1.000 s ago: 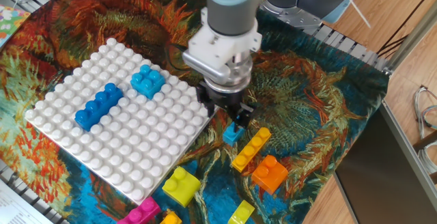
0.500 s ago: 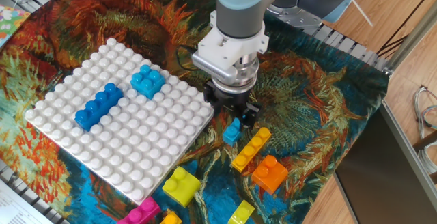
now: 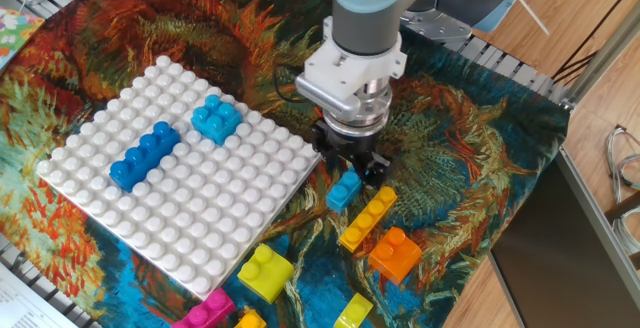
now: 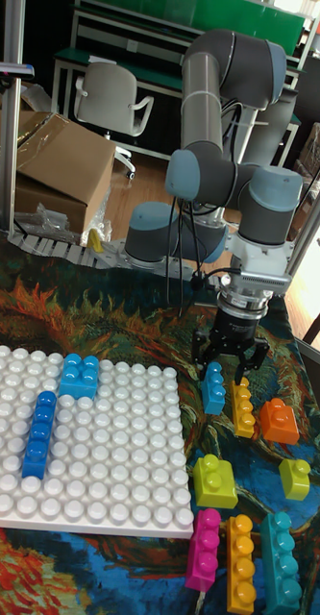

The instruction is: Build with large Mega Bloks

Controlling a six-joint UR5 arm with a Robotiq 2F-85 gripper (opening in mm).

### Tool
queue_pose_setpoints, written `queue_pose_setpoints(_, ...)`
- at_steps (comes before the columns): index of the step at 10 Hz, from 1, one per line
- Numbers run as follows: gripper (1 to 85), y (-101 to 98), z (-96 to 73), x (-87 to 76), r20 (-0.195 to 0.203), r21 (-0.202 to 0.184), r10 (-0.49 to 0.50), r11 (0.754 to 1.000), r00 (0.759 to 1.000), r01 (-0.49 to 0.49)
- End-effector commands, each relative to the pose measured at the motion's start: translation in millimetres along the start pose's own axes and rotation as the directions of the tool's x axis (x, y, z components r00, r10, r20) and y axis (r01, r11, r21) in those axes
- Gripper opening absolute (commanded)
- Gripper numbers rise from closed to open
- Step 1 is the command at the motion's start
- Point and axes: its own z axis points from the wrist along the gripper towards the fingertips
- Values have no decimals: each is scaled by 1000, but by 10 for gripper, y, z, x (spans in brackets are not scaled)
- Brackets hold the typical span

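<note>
fixed view: you have the claw (image 3: 352, 167) hanging just above the patterned cloth (image 3: 450, 168), close to the right corner of the white studded board (image 3: 190, 208). its two dark fingers stand spread, with nothing between them. a small light blue brick (image 3: 343, 190) lies on the cloth right below and in front of the fingertips, apart from them as far as you can see.

in the tall fixed view, the same light blue brick (image 4: 213, 387) sits between the board's edge (image 4: 169, 452) and a long orange-yellow brick (image 4: 242, 405), and the claw (image 4: 233, 360) hangs over both. an orange brick (image 4: 278, 421) rests just beside the long one.

on the board you have a dark blue brick (image 3: 143, 155) lying along a row of studs, and a light blue block (image 3: 216, 119) near it, one stud row apart.

nearer the front edge of the cloth lie a lime-yellow brick (image 3: 265, 271), a pink brick (image 3: 207, 314) and a small yellow brick (image 3: 354, 311). the tall fixed view also shows a teal brick (image 4: 279, 561) beside another orange-yellow one (image 4: 240, 561).
</note>
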Motion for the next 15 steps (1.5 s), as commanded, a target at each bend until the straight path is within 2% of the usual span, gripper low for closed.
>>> queue_pose_setpoints(1,617,-41,48,40,12,11,-12,1000,1000,12)
queue_pose_setpoints(4,583,-64,74,35,19,2,-31,1000,999,30)
queue_pose_setpoints(6,497,-72,108,10,22,6,-39,999,999,39)
queue_pose_setpoints(7,493,-61,107,15,20,4,-49,999,999,49)
queue_pose_setpoints(8,357,-45,109,10,22,3,-40,999,999,40)
queue_pose_setpoints(9,183,-22,87,30,6,8,10,1000,1000,-10)
queue_pose_setpoints(10,13,8,41,23,-2,16,19,1000,1000,-19)
queue_pose_setpoints(11,13,91,17,1,-2,1,33,999,999,-33)
queue_pose_setpoints(13,13,151,-56,-48,0,-1,33,999,999,-33)
queue_pose_setpoints(15,13,161,-165,-68,7,-25,-12,1000,1000,12)
